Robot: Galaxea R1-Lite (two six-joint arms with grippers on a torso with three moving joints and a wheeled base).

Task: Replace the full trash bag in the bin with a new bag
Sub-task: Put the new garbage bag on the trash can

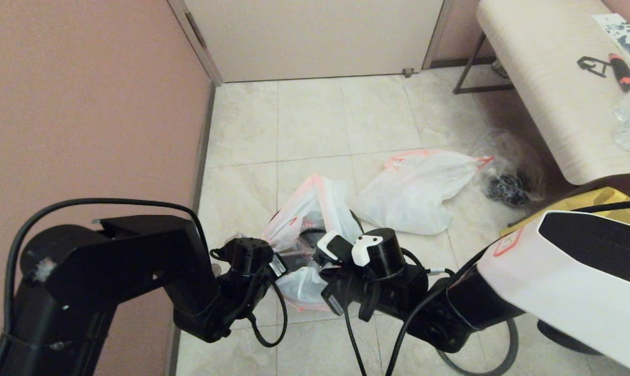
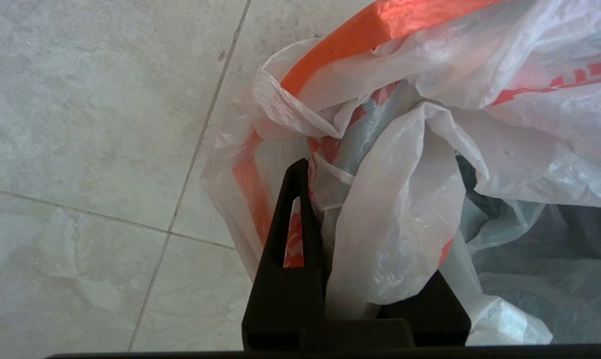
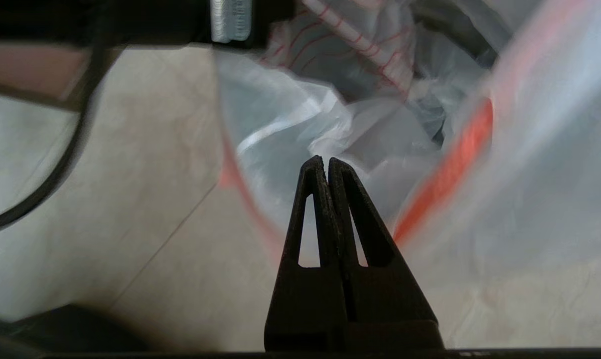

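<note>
Floor (image 1: 315, 120) of pale tiles fills the space between a pink wall (image 1: 85, 104) and a light wood-grain worktop (image 1: 545, 78) at the far right. On the tiles near the worktop lies the full trash bag (image 1: 414, 193), white with an orange-red rim, slumped on its side. Just beyond it, under the worktop's edge, sits a clear bag with black cords (image 1: 508, 177). The new bag (image 1: 315, 209), printed in red, is draped over the bin (image 1: 302, 243), of which only a dark sliver shows between the two arms. The left end effector (image 2: 350, 219) is at the bin's left side, clenched on a bunched fold of the new bag with the orange rim beside one finger. The right end effector (image 3: 326, 167) hovers over the bag's opening from the right, its fingers pressed together with nothing between them; the plastic lies just past its tips
</note>
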